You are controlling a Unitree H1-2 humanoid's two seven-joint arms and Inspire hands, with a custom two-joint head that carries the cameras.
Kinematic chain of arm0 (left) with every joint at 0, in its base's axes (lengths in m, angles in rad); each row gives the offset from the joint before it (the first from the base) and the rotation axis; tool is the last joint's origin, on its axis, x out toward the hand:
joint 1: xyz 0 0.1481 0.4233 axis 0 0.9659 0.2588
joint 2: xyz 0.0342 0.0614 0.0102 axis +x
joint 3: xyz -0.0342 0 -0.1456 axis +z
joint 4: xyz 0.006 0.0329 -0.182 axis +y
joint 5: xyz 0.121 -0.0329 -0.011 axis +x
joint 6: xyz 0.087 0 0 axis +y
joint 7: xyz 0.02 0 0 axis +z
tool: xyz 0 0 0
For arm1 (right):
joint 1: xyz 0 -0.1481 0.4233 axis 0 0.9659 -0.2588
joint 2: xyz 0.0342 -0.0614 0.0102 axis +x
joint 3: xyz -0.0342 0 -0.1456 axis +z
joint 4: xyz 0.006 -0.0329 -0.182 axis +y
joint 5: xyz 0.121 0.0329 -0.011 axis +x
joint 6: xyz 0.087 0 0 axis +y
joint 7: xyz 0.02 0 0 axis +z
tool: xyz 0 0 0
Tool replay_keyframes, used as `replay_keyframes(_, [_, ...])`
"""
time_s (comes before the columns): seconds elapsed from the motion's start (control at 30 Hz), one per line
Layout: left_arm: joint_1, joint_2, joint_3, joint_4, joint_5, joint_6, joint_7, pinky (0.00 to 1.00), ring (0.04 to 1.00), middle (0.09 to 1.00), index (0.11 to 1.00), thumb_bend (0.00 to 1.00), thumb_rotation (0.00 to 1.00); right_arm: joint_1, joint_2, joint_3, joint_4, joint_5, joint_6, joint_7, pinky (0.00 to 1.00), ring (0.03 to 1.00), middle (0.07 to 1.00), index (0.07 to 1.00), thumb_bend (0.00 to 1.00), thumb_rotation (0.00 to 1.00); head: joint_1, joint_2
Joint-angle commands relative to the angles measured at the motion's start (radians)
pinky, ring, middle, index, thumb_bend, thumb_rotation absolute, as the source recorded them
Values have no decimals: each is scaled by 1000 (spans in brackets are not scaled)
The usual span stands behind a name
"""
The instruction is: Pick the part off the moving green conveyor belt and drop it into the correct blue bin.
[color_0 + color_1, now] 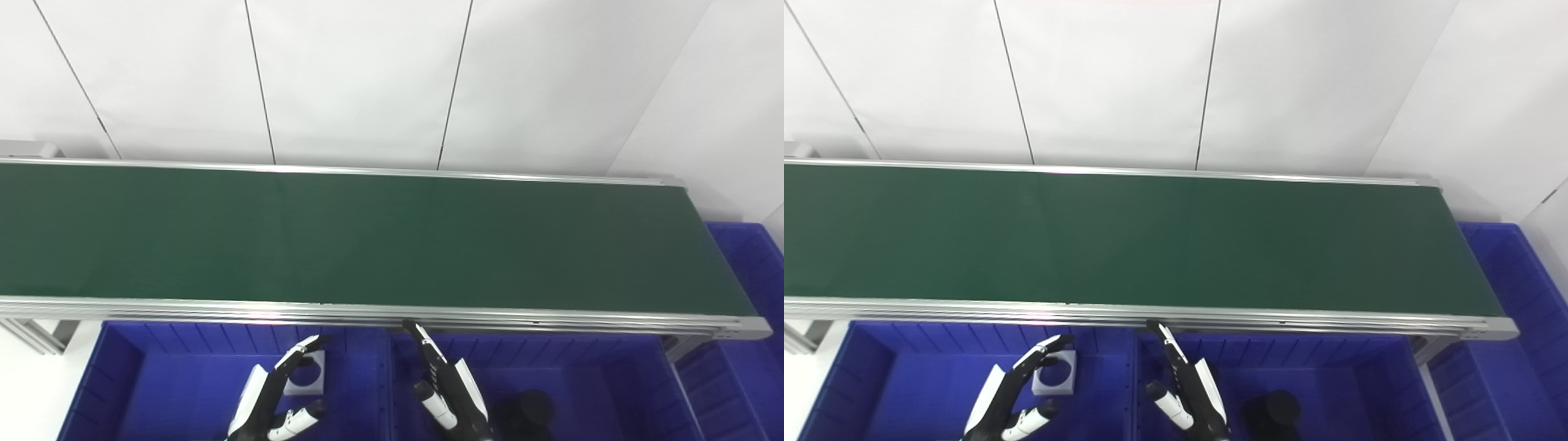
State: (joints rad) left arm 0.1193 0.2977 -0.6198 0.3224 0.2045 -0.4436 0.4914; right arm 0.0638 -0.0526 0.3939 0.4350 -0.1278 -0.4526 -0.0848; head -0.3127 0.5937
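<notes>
At the bottom centre of the frame the left hand (pixel 269 398) hovers over the left blue bin (pixel 122 392), fingers spread apart and gripping nothing; a white square part with a round hole (pixel 306 378) lies in that bin just beyond its fingertips. Beside it the right hand (pixel 450 386), fingers likewise extended and empty, hangs over the middle blue bin (pixel 612 380), which holds a black round part (pixel 527 410). Above them the green conveyor belt (pixel 367 239) crosses the frame, bare. White wall panels (pixel 367 79) fill the top, and another blue bin (pixel 750 269) sits at right.
</notes>
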Motion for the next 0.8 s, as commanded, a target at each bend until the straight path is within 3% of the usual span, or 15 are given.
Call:
replay_keyframes(0.0, [2,11,10,-35,1,-26,2,786,850,869,822,908,943,-10,10,6,-30,-6,-17,-18,991,979,976,946,915,985,1,0])
replay_keyframes(0.2, [-4,59,35,-29,-27,-26,-21,804,858,873,836,864,961,-40,62,34,15,-34,-17,-54,981,983,975,939,913,976,-193,4])
replay_keyframes(0.37, [-7,78,69,-19,-80,-26,-80,850,882,889,860,870,966,-84,92,64,74,-51,-17,-98,992,990,977,945,897,972,-240,11])
replay_keyframes(0.63, [1,63,81,-44,-54,-26,-100,815,867,876,846,886,966,-74,66,64,49,-23,-17,-90,1000,1000,986,948,926,963,-111,53])
replay_keyframes(0.77, [-2,36,67,-60,-15,-26,-70,766,835,853,819,892,940,-46,30,40,-10,9,-17,-53,994,998,984,951,948,973,78,120])
